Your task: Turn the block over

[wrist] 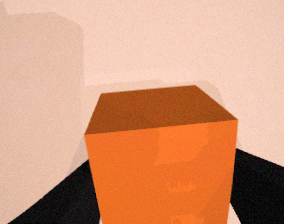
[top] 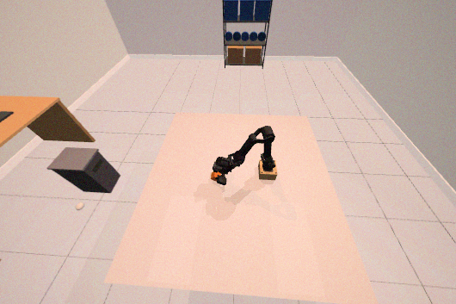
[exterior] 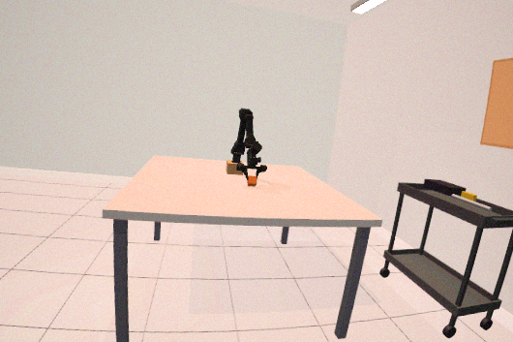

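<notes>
The orange block (top: 214,176) (exterior: 252,181) (wrist: 160,172) is held between the two black fingers of my gripper (top: 218,177) (exterior: 252,177) (wrist: 158,159), which is shut on it. In the wrist view one broad bright orange face and a darker orange face at the far end show, with a finger on each side. I can make out no clear mark on either face; the other faces are hidden. The block appears raised a little over the table (top: 185,241) (exterior: 194,199), with the arm's shadow on the top in the top view.
The arm's wooden base block (top: 268,173) (exterior: 232,168) stands behind the gripper. Off the table are a dark cabinet (top: 86,168) and a desk (top: 26,109) on the left in the top view, and a black cart (exterior: 440,199) on the right in the exterior view.
</notes>
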{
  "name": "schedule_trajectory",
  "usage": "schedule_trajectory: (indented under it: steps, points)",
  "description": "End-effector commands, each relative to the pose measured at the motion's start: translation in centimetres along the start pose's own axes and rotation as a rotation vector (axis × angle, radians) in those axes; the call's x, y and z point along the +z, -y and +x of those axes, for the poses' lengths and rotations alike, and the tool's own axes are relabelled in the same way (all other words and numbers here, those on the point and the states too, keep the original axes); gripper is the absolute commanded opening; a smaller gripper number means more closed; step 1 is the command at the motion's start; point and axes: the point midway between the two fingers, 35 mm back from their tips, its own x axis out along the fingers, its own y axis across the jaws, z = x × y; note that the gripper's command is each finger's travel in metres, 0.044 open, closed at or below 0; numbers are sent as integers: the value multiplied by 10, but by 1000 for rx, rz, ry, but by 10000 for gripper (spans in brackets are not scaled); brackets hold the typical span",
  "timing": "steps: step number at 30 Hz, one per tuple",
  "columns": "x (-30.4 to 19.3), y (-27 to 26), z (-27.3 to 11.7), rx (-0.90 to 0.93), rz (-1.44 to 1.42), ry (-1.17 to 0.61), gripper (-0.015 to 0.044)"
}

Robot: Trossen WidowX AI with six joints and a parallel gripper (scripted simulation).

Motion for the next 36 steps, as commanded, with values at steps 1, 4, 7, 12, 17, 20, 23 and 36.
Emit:
schedule_trajectory:
  steps: [1, 4, 7, 12, 17, 20, 23, 36]
  points:
    - [-3, 0, 7, -6, -5, 53, 0]
    - [-5, 0, 12, -6, -6, 95, 0]
    - [-7, 0, 15, -7, -7, 136, 0]
    - [-10, 0, 17, -7, -7, 204, 0]
    - [-14, 1, 16, -7, -5, 271, 0]
    - [-16, 1, 14, -7, -3, 311, 0]
    - [-17, 2, 11, -7, -1, 352, 0]
    - [-18, 3, 1, -7, 4, 443, 0]
